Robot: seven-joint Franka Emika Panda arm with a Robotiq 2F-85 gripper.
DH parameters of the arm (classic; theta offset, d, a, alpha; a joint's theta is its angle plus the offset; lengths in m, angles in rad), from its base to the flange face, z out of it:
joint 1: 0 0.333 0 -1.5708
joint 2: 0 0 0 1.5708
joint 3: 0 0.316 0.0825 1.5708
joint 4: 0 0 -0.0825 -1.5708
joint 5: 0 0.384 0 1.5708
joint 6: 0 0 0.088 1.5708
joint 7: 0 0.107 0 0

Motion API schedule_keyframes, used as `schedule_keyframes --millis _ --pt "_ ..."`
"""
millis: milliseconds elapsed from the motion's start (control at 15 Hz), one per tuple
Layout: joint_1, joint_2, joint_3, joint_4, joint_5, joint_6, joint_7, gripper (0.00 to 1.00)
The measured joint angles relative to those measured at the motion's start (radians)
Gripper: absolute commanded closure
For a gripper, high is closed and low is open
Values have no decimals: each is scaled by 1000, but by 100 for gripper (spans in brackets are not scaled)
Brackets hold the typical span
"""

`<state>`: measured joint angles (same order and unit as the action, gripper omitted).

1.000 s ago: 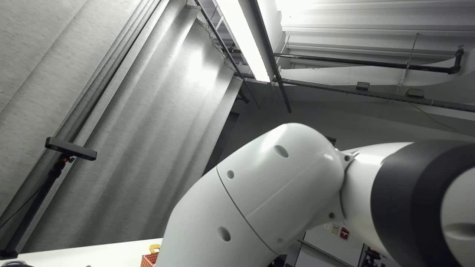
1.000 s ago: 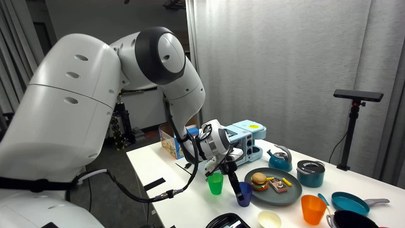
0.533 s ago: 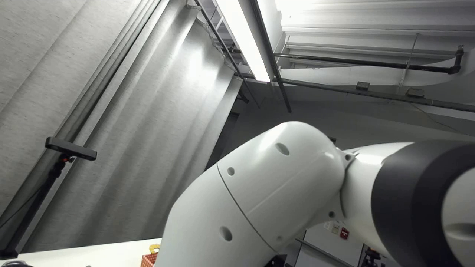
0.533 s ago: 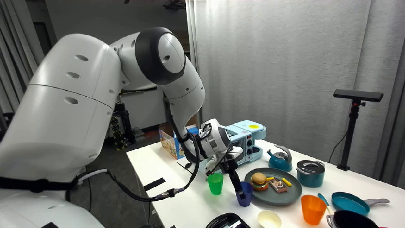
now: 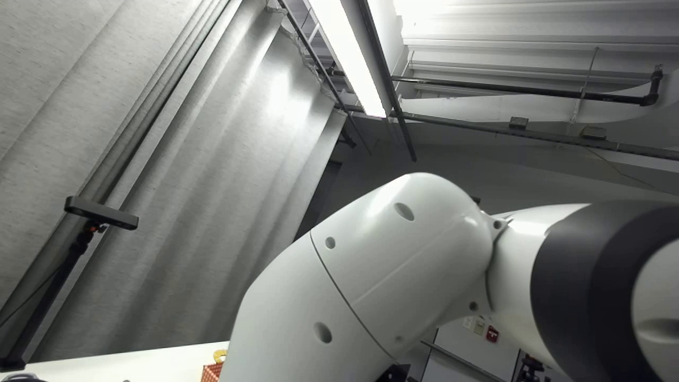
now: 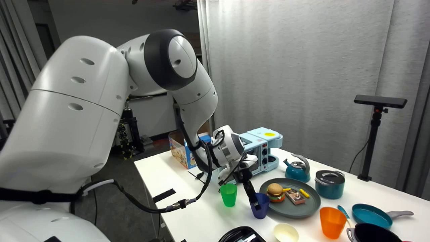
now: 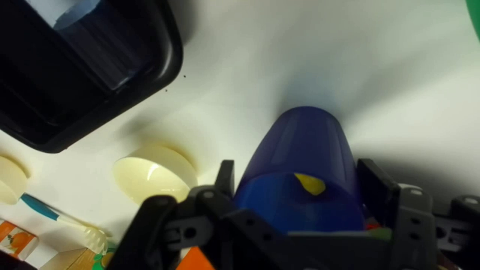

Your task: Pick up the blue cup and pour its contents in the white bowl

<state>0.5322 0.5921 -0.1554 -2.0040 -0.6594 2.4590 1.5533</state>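
Note:
The blue cup (image 6: 263, 207) stands on the table between the green cup and the grey plate. It also shows in the wrist view (image 7: 305, 150), with a yellow item (image 7: 314, 184) inside. My gripper (image 6: 256, 203) is down at the cup with a finger on either side, as the wrist view (image 7: 298, 168) shows. The right-hand finger there touches or nearly touches the cup; a gap shows beside the left-hand fingertip. The cream-white bowl (image 6: 286, 232) stands beside the cup, and the wrist view shows it too (image 7: 153, 174). The other exterior picture hides the cup, bowl and gripper.
A black tray (image 7: 170, 71) lies near the bowl. A green cup (image 6: 228, 195) and a grey plate (image 6: 295, 213) with toy food flank the blue cup. An orange cup (image 6: 332, 222), teal pan (image 6: 371, 215), pot (image 6: 330, 186), kettle (image 6: 297, 172) and second cream bowl (image 7: 10, 180) stand around.
My gripper has closed slightly beside the cup. The blue cup has shifted very slightly to the right in an exterior view. The other objects have stayed in place.

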Motion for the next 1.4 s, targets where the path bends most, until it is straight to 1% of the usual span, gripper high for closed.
schedule_keyframes --millis 267,467,733,867,1133,1400 --pt "-20 -3 0 -3 0 0 8 44" --pt "-60 -20 -8 -25 0 0 28 44" --pt "-128 -82 -11 -73 0 8 35 44" --pt "-160 -122 -7 -102 2 39 35 44" --pt "-226 -202 3 -165 26 144 35 44" --pt "-276 -253 4 -230 67 248 30 44"
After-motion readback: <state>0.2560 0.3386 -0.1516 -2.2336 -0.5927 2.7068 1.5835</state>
